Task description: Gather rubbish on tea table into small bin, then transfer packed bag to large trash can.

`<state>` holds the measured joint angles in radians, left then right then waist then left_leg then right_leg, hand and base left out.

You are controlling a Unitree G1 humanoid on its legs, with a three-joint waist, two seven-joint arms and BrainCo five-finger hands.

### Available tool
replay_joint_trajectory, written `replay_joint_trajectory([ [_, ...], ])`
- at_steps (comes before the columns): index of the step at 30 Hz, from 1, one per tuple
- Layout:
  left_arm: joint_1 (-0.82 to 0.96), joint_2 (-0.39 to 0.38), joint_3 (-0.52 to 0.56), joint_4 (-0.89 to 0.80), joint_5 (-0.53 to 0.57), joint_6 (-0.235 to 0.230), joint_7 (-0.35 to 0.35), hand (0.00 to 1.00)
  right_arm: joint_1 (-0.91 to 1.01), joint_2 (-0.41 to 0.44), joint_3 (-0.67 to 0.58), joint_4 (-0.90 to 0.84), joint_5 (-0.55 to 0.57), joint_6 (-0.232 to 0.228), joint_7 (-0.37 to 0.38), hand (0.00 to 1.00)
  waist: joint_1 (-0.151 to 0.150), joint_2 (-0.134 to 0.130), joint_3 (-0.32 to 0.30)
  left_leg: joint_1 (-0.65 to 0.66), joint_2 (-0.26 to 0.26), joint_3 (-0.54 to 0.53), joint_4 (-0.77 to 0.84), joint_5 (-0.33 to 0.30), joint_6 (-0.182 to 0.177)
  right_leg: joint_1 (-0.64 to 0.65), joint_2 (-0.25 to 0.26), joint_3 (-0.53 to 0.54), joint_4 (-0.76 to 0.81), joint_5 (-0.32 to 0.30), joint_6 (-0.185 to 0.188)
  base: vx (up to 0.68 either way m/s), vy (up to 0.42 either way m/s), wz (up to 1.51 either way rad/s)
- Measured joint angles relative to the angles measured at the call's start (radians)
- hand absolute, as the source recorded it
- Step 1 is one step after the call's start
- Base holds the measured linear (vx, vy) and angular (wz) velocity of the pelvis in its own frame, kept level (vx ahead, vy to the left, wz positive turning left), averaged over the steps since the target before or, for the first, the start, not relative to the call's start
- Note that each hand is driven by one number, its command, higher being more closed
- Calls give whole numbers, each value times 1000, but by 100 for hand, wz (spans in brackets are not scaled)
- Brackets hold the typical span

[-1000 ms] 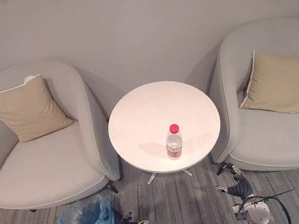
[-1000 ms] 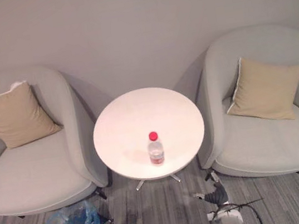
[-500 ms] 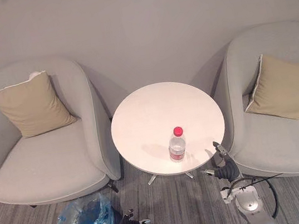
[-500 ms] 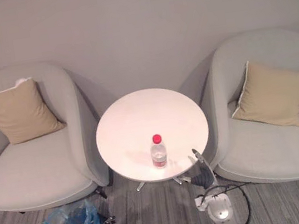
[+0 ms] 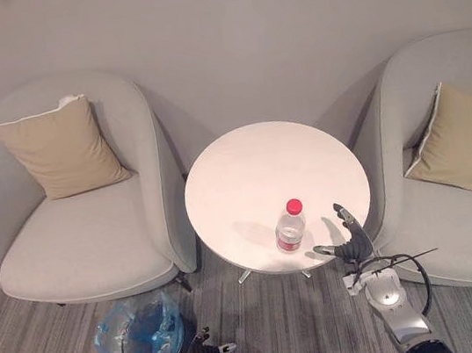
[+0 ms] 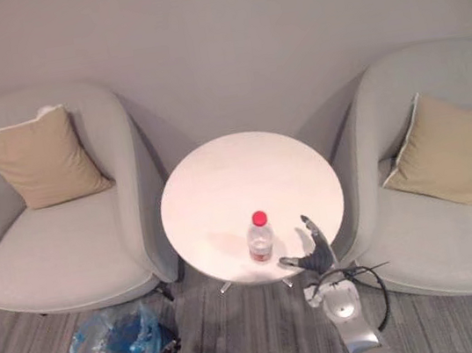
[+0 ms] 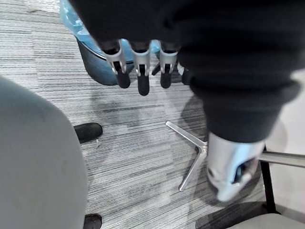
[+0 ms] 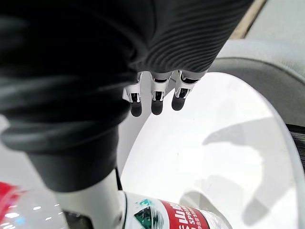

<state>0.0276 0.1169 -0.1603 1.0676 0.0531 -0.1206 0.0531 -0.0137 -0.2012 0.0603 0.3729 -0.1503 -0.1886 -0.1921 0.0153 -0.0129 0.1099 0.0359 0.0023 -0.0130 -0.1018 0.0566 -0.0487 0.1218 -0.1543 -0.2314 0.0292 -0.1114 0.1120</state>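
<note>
So far nothing is binned: the bottle (image 5: 290,226) stands upright on the worktop (image 5: 253,169), the right hand (image 5: 349,244) just beside it with fingers spread and empty, the left hand (image 7: 141,71) low, fingers straight, near the small bin (image 5: 144,334).

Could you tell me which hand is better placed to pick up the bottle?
The right hand: it is open beside the bottle at the table edge, while the left hand hangs low by the bin on the floor.
</note>
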Motion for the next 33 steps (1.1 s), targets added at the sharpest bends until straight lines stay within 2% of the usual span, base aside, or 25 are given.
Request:
replay_joint_trajectory([
  [9, -2, -1, 27, -42, -32, -3, 2, 0, -112, -7, 21, 78, 75, 1, 5, 0, 27, 9, 58, -21, -1, 0, 0, 2, 0, -24, -1, 1, 5, -1, -2, -19, -5, -1],
  [15, -10, -3, 35, -47, -48, -3, 4, 0, -166, -7, 73, 128, 82, 2, 18, 0, 41, 13, 76, -38, -1, -16, 4, 2, 0, -31, -1, -14, 19, -2, -3, 18, -12, 9],
  [22, -19, -5, 54, -79, -59, -7, 8, 0, -244, -4, 112, 158, 82, 3, 18, 0, 55, 16, 129, -72, -7, -57, 35, 1, 1, -36, -4, -38, 38, -2, -3, -12, -8, 18],
  [23, -21, -5, 55, -85, -59, -9, 9, 0, -258, -4, 123, 160, 83, 4, 17, 100, 62, 16, 136, -72, -7, -57, 36, 1, 1, -35, -4, -38, 38, -3, -6, -34, -10, 1],
  [33, -33, -10, 64, -86, -59, -24, 12, 0, -310, -4, 163, 163, 86, 11, 17, 100, 85, 18, 149, -98, -13, -72, 55, 1, 0, -53, -10, -46, 60, -24, -7, -34, -11, 5],
])
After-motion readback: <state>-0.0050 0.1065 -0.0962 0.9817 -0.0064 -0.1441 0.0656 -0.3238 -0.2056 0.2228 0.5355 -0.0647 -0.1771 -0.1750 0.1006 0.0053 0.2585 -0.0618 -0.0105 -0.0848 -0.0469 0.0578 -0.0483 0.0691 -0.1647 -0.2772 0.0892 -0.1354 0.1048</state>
